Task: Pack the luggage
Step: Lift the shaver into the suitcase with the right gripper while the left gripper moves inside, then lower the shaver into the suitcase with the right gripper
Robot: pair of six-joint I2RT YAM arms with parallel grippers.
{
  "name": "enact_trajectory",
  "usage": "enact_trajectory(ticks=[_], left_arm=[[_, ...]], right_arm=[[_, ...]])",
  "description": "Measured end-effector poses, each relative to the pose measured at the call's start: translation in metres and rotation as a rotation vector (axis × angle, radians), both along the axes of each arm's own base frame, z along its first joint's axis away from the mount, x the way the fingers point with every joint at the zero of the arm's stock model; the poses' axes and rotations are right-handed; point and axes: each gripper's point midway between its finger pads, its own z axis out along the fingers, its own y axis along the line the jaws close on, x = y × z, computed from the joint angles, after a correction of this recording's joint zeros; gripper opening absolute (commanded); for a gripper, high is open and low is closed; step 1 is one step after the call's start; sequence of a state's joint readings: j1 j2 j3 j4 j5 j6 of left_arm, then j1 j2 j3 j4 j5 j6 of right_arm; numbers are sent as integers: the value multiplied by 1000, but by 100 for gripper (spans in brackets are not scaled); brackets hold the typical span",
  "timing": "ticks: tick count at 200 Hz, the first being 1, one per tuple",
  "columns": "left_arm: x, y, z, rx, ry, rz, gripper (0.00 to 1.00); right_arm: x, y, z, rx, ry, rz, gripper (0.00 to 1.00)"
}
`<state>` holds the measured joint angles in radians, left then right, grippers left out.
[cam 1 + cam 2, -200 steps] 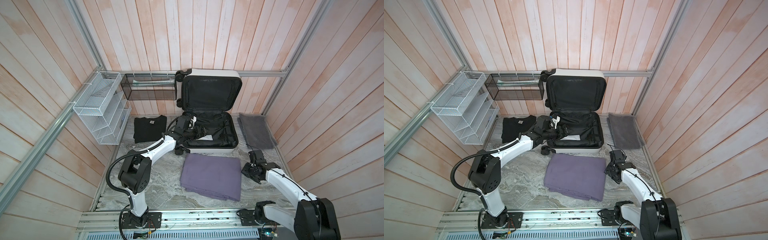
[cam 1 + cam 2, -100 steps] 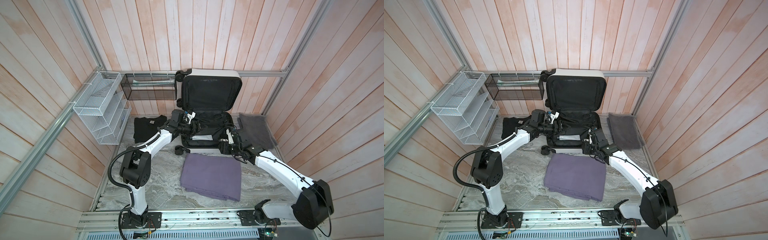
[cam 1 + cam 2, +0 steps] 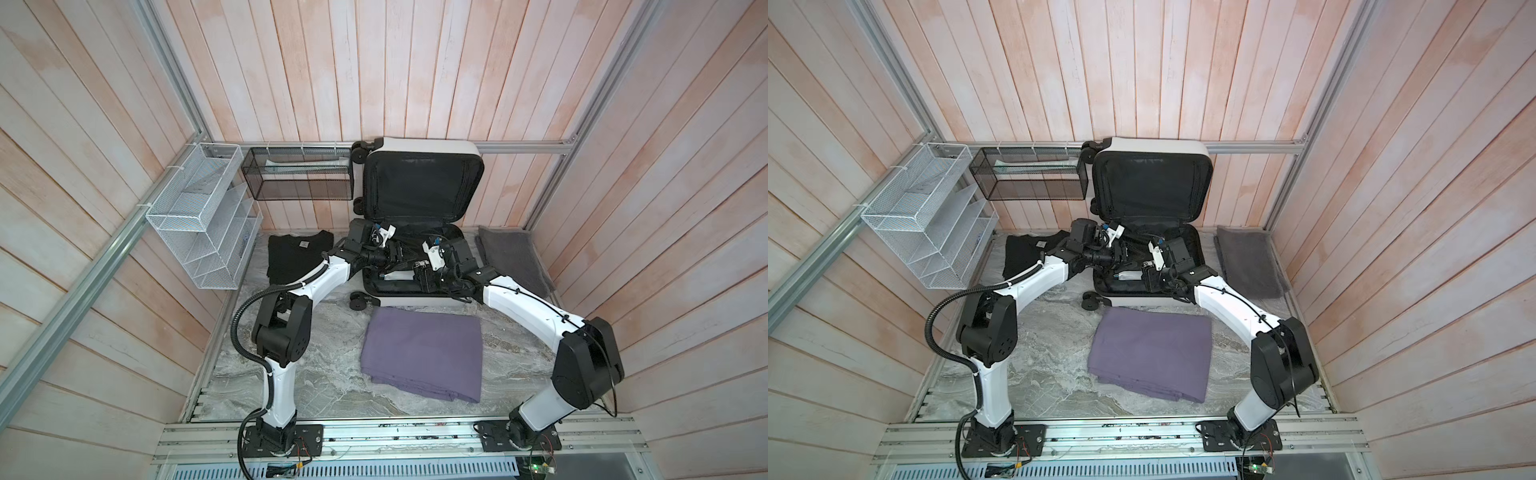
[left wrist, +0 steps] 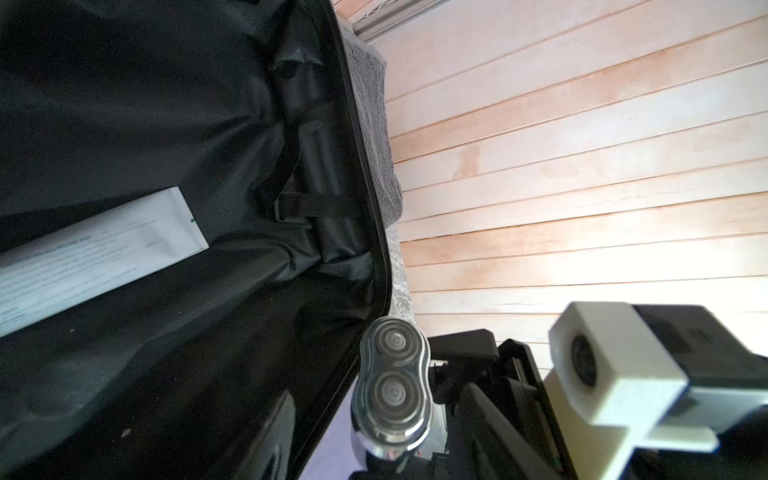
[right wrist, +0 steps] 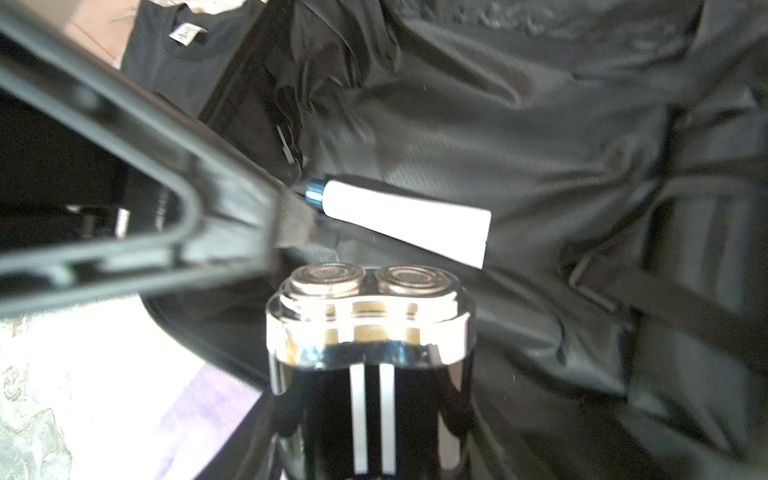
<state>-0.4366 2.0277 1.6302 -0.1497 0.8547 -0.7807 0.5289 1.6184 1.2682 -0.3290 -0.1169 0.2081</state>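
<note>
The luggage [image 3: 415, 146] [image 3: 1150, 145], a white suitcase with black lining, lies open at the back with its lid against the wall. My right gripper [image 5: 370, 419] [image 3: 422, 276] is shut on a black and chrome electric shaver [image 5: 365, 332] [image 4: 390, 386] and holds it over the front of the lower shell. My left gripper [image 3: 397, 255] [image 3: 1123, 255] is also inside the shell, jaws apart and holding nothing. One of its fingers [image 5: 249, 232] ends beside the blue cap of a white tube [image 5: 407, 220] [image 4: 95, 257] that lies on the lining.
A folded purple cloth [image 3: 422, 357] lies in front of the suitcase. A black T-shirt [image 3: 297, 257] is to its left and a grey towel [image 3: 515, 257] to its right. A black mesh basket [image 3: 299, 178] and a white wire rack [image 3: 203, 216] hang on the walls.
My right arm has swung from the table's right front into the suitcase. My left gripper has shifted slightly inside the shell and its jaws have narrowed.
</note>
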Motion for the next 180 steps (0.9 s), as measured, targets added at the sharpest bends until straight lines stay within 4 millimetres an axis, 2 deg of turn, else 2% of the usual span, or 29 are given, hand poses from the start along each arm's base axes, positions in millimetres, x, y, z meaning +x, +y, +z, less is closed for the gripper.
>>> enact_trajectory(ticks=[48,78,126,180], left_arm=[[8,-4,-2,-1,4,8,56],[19,-7,-13,7,18,23,50],[41,-16,-25,8,25,36,42],[71,-26,-47,18,35,64,42]], right_arm=[[15,7,1,19,-12,30,38],[25,6,-3,28,-8,31,38],[43,-3,-18,48,13,19,38],[67,-13,-47,56,56,-6,37]])
